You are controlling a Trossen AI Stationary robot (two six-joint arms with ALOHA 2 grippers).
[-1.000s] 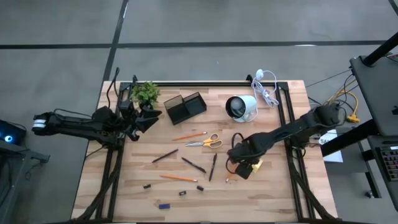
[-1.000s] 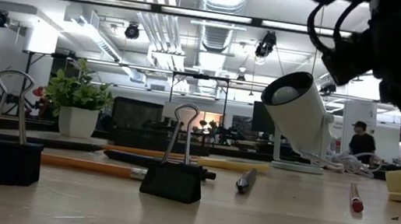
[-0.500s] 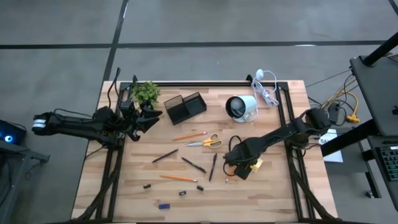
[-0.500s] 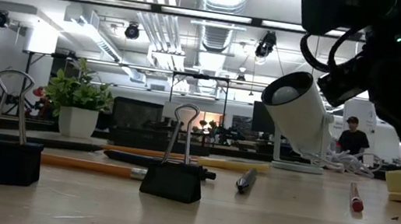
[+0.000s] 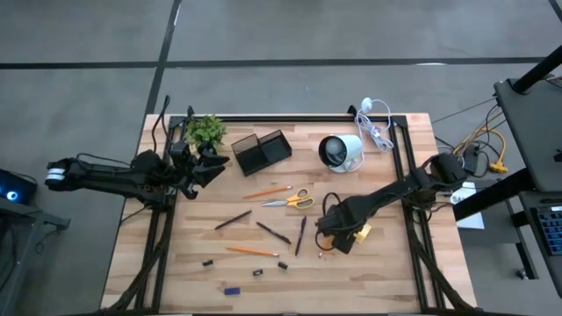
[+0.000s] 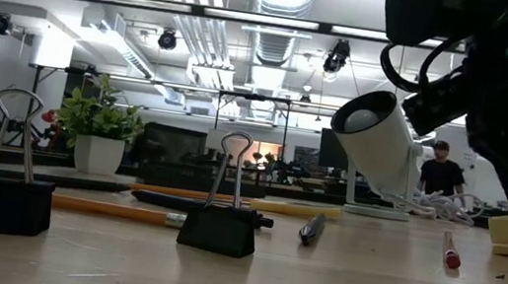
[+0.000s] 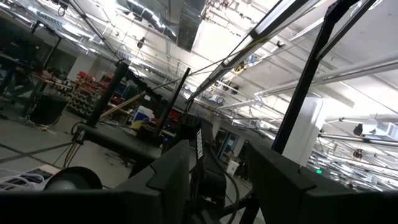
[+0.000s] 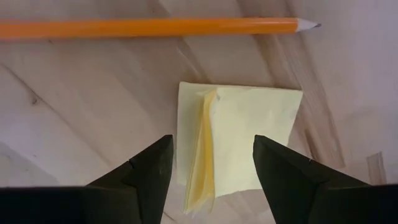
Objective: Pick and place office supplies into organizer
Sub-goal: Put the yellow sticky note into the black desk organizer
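Observation:
My right gripper [image 8: 211, 152] points straight down, open, just above the yellow sticky-note block [image 8: 239, 143], which lies flat on the wood at the table's right; a finger stands over each side of it, touching nothing. An orange pencil [image 8: 155, 27] lies just left of the block. The black organizer [image 5: 262, 151] stands at the far middle. Scissors [image 5: 294, 200], pencils [image 5: 268, 190] and dark pens [image 5: 273, 232] lie in the middle, binder clips [image 6: 218, 227] nearer the front. My left gripper [image 5: 215, 167] waits raised at the left, open, tilted upward.
A green plant [image 5: 206, 130] stands left of the organizer, a white round lamp [image 5: 338, 152] to its right, and a white coiled cable [image 5: 376, 123] at the far right corner. A small blue bit [image 5: 231, 290] lies by the near edge. A person [image 6: 442, 173] stands in the room behind.
My right gripper has sunk a little toward the sticky-note block and rolled slightly, staying open. The block and the other things have not moved.

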